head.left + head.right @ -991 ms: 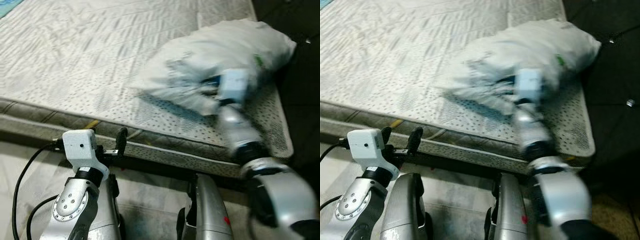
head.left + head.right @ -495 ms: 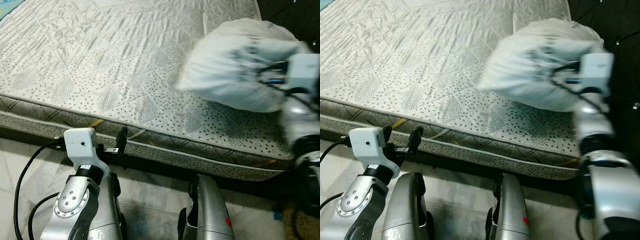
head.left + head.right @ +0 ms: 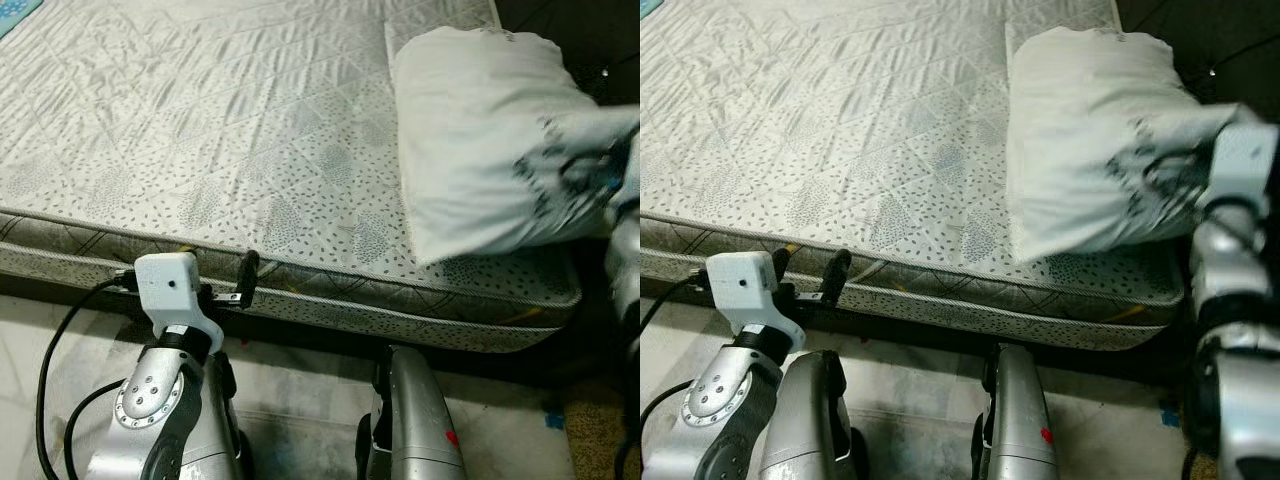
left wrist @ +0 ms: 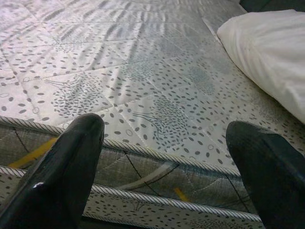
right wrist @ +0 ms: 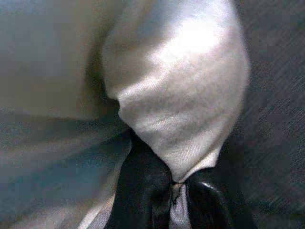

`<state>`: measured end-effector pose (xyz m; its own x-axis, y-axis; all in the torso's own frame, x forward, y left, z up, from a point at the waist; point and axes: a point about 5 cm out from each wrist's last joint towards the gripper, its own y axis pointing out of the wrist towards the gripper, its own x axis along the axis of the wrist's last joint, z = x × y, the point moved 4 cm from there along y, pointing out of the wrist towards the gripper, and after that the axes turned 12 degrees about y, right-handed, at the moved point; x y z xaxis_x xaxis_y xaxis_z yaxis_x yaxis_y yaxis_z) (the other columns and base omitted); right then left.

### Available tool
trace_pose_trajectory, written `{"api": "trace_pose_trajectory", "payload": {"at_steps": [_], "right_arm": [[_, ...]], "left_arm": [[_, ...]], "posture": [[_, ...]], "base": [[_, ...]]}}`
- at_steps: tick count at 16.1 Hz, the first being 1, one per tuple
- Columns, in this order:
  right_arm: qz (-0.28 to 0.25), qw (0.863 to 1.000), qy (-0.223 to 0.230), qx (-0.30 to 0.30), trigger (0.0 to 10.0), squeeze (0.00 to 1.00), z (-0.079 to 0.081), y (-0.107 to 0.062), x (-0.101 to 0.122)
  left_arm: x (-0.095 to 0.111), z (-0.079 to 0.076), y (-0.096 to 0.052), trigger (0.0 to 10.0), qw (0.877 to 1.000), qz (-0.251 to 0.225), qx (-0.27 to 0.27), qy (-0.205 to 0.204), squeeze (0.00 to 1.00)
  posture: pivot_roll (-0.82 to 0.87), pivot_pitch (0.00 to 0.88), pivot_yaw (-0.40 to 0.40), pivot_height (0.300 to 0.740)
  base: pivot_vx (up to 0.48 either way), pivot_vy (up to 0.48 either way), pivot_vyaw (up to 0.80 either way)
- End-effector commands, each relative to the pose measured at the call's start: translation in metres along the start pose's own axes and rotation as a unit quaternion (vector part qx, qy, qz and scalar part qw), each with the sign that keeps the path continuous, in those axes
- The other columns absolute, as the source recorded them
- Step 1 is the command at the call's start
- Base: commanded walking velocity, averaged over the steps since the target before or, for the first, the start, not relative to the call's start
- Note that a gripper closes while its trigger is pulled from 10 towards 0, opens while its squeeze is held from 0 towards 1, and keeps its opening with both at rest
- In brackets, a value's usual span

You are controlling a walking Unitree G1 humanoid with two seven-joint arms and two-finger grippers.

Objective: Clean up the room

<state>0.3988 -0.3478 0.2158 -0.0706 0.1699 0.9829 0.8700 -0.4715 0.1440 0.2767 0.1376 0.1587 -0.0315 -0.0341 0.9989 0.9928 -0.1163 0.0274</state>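
Pillow [image 3: 480,140] lies on the far right part of the bare mattress [image 3: 200,130], by the dark headboard side; you're holding it by its near right corner so it can be dragged square to the head of the bed. Left eye view: the pillow's lower edge overhangs toward the mattress's right corner, with little margin before the drop; wide open quilted surface lies to its left. Right eye view: your right gripper [image 3: 1185,180] is blurred at the pillow's corner, its arm rising along the bed's right side. Your left gripper [image 3: 810,272] hangs low in front of the mattress's piped edge, well apart from the pillow. Left wrist view: fingers [image 4: 62,171] spread wide, nothing between them, mattress edge just ahead. Right wrist view: both black fingers [image 5: 143,191] pinched together on a tuck of white pillow fabric, dark surface beside it.
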Motion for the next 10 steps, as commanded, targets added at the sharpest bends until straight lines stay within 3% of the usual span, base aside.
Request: {"api": "trace_pose_trajectory", "payload": {"at_steps": [1, 4, 10], "right_arm": [[-0.017, 1.0, 0.013, 0.012, 0.0, 0.0, 0.002, -0.002, 0.005], [-0.011, 0.999, 0.014, 0.039, 0.0, 0.0, 0.012, -0.014, -0.01], [0.014, 0.994, 0.047, 0.097, 0.0, 0.0, 0.045, -0.063, -0.028]], "left_arm": [[-0.001, 0.0, 0.0, 10.0, 1.0, 0.0, -0.004, 0.0, 0.0], [-0.001, -0.001, 0.001, 10.0, 1.0, -0.001, -0.007, 0.0, 0.0], [-0.002, -0.007, 0.005, 10.0, 1.0, -0.003, -0.017, -0.003, 0.0]], "posture": [[0.04, 0.182, -0.042, 0.528], [0.03, 0.179, -0.04, 0.528], [0.01, 0.166, -0.036, 0.528]], "base": [[0.0, 0.0, 0.0], [0.0, 0.0, 0.0], [0.0, 0.0, 0.0]]}}
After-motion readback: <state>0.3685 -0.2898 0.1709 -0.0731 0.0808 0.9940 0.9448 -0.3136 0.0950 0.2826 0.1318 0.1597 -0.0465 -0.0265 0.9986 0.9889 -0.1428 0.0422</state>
